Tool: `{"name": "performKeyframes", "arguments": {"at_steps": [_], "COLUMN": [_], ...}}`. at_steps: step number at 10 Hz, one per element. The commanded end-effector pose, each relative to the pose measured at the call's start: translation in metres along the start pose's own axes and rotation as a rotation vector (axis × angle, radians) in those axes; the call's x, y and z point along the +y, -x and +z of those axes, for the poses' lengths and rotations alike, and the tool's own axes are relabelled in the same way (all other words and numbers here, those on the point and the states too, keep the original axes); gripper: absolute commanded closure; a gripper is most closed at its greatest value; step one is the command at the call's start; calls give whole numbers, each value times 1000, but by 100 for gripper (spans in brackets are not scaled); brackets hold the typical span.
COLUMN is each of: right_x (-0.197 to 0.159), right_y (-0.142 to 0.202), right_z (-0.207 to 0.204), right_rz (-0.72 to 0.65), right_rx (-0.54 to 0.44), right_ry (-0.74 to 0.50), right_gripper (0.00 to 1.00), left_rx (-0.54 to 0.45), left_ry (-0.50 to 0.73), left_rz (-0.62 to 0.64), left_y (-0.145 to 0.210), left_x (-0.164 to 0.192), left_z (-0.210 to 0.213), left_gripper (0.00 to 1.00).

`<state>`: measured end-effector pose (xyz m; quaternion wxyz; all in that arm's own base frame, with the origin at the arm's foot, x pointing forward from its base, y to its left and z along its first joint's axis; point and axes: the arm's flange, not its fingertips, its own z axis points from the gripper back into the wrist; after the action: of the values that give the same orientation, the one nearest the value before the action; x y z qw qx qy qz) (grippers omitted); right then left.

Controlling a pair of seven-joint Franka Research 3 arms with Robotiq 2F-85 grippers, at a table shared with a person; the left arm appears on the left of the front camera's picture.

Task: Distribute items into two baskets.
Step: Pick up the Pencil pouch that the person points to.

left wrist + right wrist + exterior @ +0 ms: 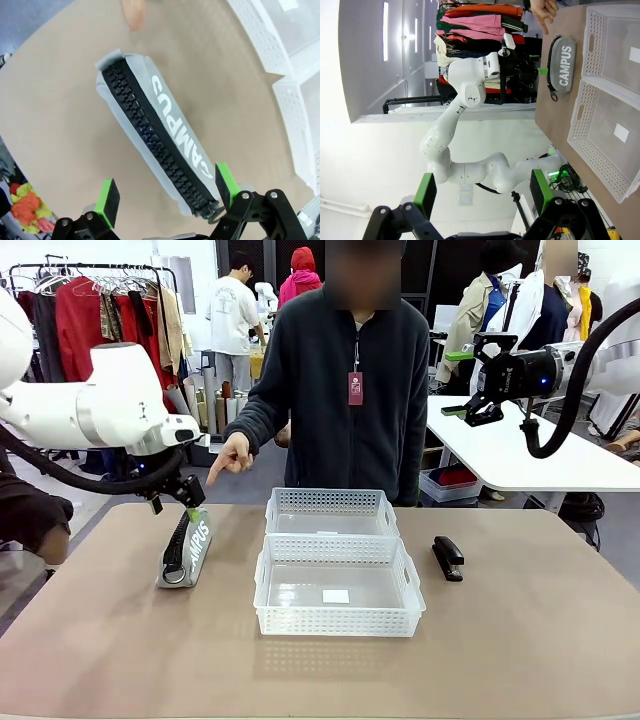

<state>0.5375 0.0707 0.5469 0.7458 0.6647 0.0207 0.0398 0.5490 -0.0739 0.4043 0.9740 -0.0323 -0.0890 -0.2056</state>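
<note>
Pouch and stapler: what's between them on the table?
Two baskets: the smaller basket behind the larger basket, both between the pouch and the stapler. The front view shows it.

The left arm (110, 405) comes in from the left edge of the front view, its white forearm lying nearly level at mid-height. Its wrist bends downward, so the left gripper (190, 502) hangs at left-centre, pointing at the table with a slight tilt. In the left wrist view its green pads (110, 197) rise from the bottom edge, spread wide; whether the tips touch anything seems unclear from that angle. The right wrist (530, 372) sits high in the upper right of the front view. From there the right gripper (457, 383) reaches level toward picture left, jaws wide apart, one pad above the other, gripping nothing.
</note>
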Motion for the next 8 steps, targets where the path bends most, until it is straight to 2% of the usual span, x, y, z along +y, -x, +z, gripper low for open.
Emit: {"name": "performKeyframes", "arguments": {"at_steps": [1,5,7,8], "right_x": [2,2,2,2], "right_y": [0,0,0,0], "right_z": [0,0,0,0], "right_rz": [-7,-7,-7,-7], "right_rx": [0,0,0,0], "right_ry": [0,0,0,0], "right_gripper": [0,0,0,0], "left_rx": [16,-54,-64,-42], "left_ry": [-52,-106,-104,-93], "left_rz": [30,151,210,193], "left_y": [3,7,7,9], "left_x": [-7,-23,-24,-23], "left_z": [-11,-38,-41,-39], "left_gripper": [0,0,0,4]}}
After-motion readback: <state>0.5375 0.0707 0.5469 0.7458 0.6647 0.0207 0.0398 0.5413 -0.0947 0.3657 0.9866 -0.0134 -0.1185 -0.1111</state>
